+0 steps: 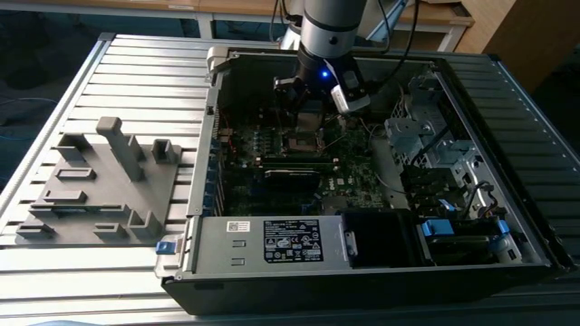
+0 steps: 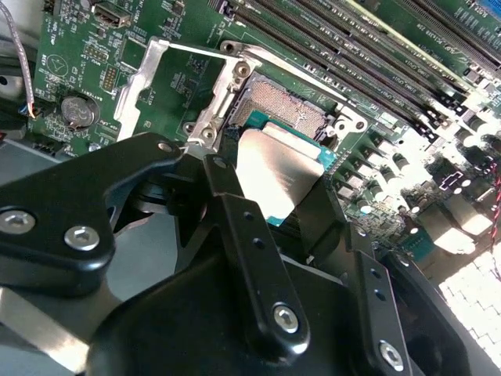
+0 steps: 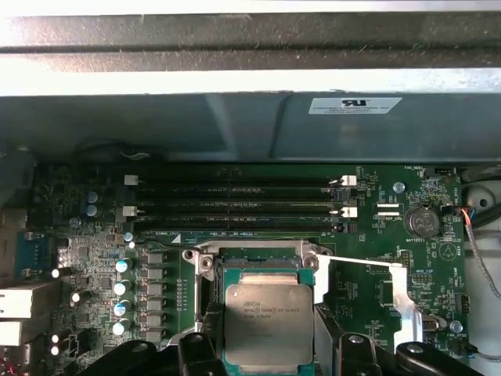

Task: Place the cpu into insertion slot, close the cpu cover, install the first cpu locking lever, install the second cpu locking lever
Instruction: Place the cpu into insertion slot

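One gripped cpu (image 3: 268, 325), seemingly above one insertion slot (image 2: 283, 106)

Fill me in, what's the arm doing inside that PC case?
The gripper is shut on the cpu, holding it at the insertion slot on the motherboard inside the open computer case. The slot's contact field is uncovered, and the cpu isn't seated yet.

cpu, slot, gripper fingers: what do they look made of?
cpu: dull silver-grey metal lid with a soft sheen, on a green board edge.
slot: fine metallic pin grid; rim bright bare metal, probably steel, glinting.
fingers: matte black, held by screws; plastic or coated metal, cannot tell.
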